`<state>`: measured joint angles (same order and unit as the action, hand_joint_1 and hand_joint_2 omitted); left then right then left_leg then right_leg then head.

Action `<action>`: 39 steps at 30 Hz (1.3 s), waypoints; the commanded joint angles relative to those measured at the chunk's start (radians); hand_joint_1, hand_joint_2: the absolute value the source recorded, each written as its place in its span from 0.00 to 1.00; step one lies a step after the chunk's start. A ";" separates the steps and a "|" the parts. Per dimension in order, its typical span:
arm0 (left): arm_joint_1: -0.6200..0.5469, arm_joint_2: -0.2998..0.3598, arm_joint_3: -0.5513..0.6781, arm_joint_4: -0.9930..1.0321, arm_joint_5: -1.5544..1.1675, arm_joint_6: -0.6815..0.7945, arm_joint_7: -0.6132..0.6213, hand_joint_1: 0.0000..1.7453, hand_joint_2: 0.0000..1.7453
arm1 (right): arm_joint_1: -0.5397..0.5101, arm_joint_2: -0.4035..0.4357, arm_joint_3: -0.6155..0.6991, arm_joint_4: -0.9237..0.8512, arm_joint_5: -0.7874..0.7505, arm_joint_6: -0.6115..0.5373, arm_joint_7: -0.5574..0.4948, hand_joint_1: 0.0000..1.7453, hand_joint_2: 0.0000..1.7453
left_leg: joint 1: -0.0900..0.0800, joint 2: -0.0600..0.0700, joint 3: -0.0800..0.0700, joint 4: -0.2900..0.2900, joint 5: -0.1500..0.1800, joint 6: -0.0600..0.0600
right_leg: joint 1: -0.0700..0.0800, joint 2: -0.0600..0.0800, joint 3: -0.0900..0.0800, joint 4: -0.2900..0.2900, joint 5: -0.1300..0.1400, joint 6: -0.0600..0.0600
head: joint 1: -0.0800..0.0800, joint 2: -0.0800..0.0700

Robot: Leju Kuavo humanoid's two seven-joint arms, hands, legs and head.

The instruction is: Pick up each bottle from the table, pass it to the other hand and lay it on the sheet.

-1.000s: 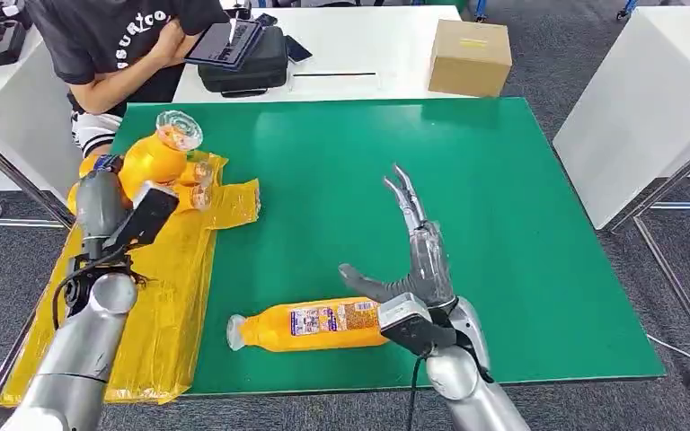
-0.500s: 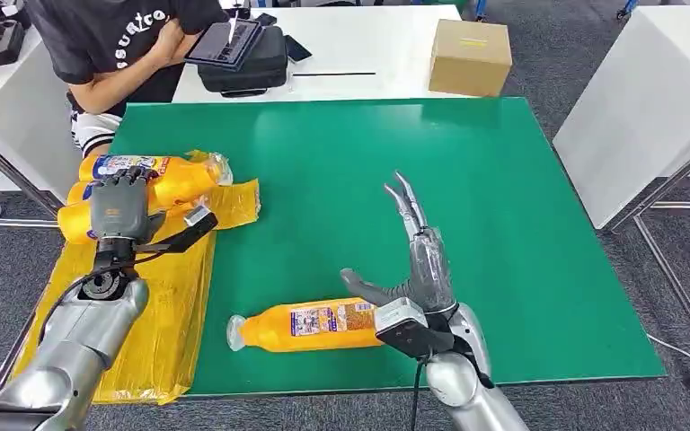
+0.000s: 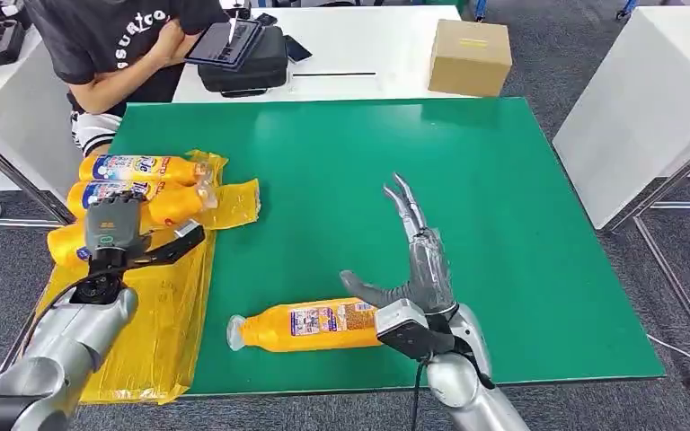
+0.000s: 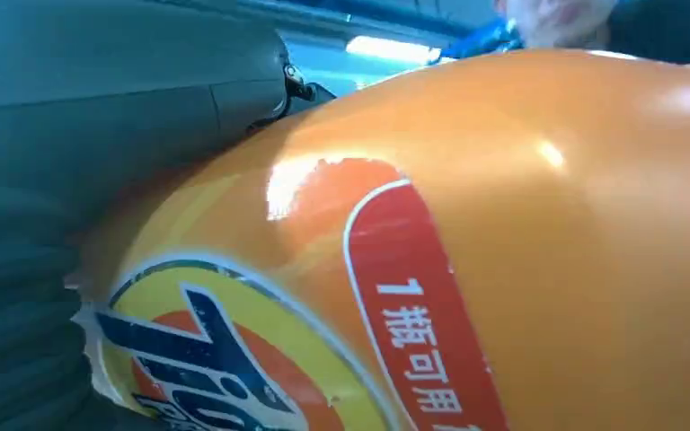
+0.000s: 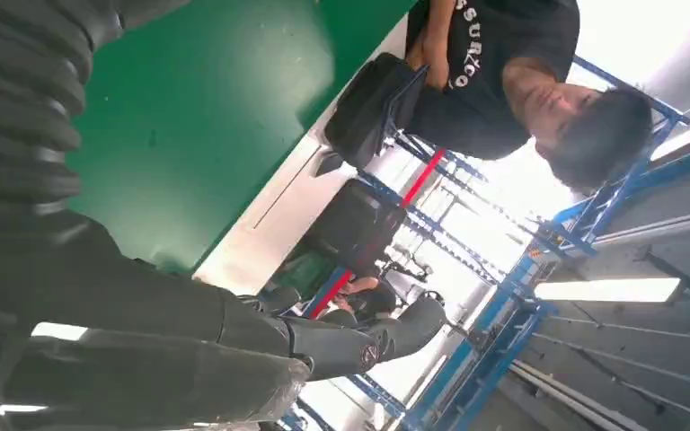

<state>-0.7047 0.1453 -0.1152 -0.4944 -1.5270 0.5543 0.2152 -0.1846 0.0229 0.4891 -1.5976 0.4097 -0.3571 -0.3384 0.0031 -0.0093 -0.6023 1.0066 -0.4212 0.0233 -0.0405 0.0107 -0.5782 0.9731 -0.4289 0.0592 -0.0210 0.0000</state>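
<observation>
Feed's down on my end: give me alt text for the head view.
The left hand grips an orange plastic bottle over the yellow plastic sheet, beside two more labelled orange bottles. The open right hand rests by a fourth orange bottle lying on the green table.

We are seeing four orange bottles (image 3: 310, 326), one yellow sheet (image 3: 166, 314), one cardboard box (image 3: 470, 56) and one person (image 3: 117, 45).

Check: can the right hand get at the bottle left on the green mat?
Likely yes. The right hand is open beside the orange bottle on the green mat, with nothing between them.
</observation>
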 commanded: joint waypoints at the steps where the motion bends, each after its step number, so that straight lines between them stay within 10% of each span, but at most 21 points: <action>1: -0.067 0.029 0.079 0.149 0.033 -0.029 -0.010 1.00 1.00 | -0.029 -0.011 0.018 0.044 -0.009 0.002 0.002 0.00 1.00 | 0.002 0.002 0.004 0.001 -0.002 -0.002 | 0.003 0.000 0.004 -0.001 -0.001 -0.006 | 0.000 0.000; 4: -0.063 0.019 0.119 0.153 0.077 -0.042 -0.050 1.00 1.00 | -0.027 -0.010 0.014 0.043 -0.008 0.004 0.002 0.00 1.00 | 0.002 0.001 0.003 0.001 -0.001 -0.002 | 0.002 -0.001 0.003 -0.001 -0.001 -0.005 | 0.000 0.000; 5: -0.060 0.007 0.157 0.152 0.125 -0.060 -0.098 0.00 1.00 | -0.023 -0.009 0.011 0.043 -0.007 0.005 0.002 0.00 1.00 | 0.002 0.000 0.002 0.001 -0.001 -0.001 | 0.002 -0.001 0.003 -0.001 0.000 -0.004 | 0.000 0.000; 33: -0.077 -0.050 0.364 0.104 0.472 -0.335 -0.389 0.00 1.00 | -0.039 0.004 0.012 0.084 0.020 0.021 0.014 0.00 1.00 | 0.002 0.000 0.002 0.001 -0.001 -0.001 | 0.002 -0.002 0.003 -0.001 0.000 -0.004 | 0.000 0.000; 39: 0.019 -0.105 0.446 -0.091 0.966 -0.839 -0.690 0.00 1.00 | -0.035 -0.002 0.026 0.101 0.172 -0.024 0.095 0.00 1.00 | 0.001 0.000 0.003 0.000 -0.001 -0.001 | 0.001 -0.002 0.004 -0.002 0.000 -0.003 | 0.000 0.000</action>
<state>-0.7494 0.1076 0.2419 -0.4265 -0.9000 0.0657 -0.2989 -0.1856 0.0286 0.4894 -1.5686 0.4628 -0.3445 -0.3089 0.0030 -0.0099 -0.6016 1.0066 -0.4212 0.0233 -0.0406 0.0102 -0.5775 0.9730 -0.4289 0.0591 -0.0210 0.0004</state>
